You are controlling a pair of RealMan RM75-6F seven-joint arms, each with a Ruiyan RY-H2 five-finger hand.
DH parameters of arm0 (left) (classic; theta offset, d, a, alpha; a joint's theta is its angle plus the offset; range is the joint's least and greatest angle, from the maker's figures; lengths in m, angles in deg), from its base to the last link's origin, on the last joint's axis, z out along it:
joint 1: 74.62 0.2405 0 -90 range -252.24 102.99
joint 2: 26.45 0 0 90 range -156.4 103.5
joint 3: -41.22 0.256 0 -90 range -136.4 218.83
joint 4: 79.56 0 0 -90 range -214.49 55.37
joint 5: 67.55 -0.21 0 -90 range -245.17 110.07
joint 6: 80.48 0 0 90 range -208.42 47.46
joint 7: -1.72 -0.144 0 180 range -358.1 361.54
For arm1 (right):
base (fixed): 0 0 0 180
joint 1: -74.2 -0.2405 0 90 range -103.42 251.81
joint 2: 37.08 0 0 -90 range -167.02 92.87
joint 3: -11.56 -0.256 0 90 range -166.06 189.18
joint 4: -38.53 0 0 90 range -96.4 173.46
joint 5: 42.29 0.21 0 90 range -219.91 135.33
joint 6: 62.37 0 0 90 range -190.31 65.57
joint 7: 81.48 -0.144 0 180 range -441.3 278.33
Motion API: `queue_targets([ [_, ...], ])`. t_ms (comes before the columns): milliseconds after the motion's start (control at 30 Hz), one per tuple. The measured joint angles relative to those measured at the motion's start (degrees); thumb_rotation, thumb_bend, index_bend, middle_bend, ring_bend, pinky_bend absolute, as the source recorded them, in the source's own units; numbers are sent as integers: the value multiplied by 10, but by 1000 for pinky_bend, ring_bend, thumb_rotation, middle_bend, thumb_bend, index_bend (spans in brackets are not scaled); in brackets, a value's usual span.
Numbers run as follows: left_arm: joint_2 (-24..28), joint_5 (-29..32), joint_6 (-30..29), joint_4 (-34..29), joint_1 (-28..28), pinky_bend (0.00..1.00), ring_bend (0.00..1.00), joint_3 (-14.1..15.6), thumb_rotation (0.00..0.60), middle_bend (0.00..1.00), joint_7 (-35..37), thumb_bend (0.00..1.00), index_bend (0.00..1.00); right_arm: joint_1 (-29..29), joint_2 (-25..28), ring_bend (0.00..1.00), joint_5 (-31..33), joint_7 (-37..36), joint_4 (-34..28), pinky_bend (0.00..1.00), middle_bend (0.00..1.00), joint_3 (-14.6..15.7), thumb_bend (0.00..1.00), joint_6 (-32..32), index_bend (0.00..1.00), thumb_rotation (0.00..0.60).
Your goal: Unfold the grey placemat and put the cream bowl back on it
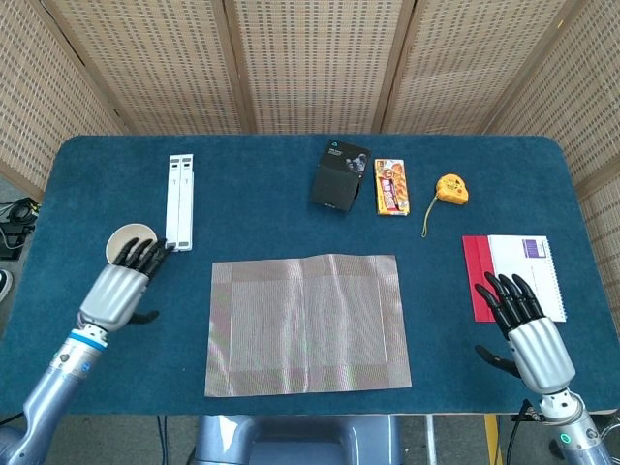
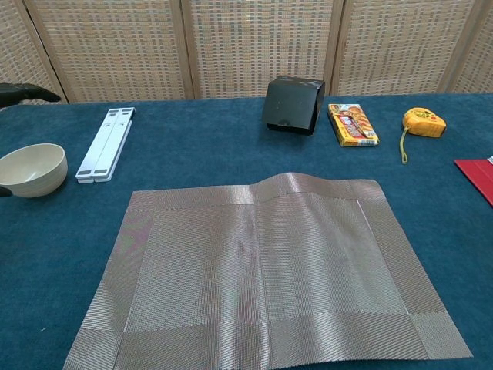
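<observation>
The grey placemat lies spread flat on the blue table, with a slight ripple along its far edge. The cream bowl stands upright on the table, left of the mat. My left hand hovers over the bowl's near side with fingers extended and apart, holding nothing; only its fingertips show at the left edge of the chest view. My right hand is open near the table's front right corner, seen only in the head view.
A white folded stand lies just right of the bowl. At the back stand a black box, a snack packet and a yellow tape measure. A red and white booklet lies beyond my right hand.
</observation>
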Motion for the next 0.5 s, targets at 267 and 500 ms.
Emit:
queue_targets([
  [267, -35, 92, 108, 199, -9, 0, 0, -32, 600, 0, 108, 0, 149, -3, -5, 0, 2, 3, 4, 0, 0, 1, 0, 10, 13, 600],
  [500, -101, 39, 171, 368, -31, 0, 0, -36, 600, 0, 230, 0, 299, -4, -11, 0, 7, 9, 9, 0, 0, 1, 0, 18, 13, 600],
])
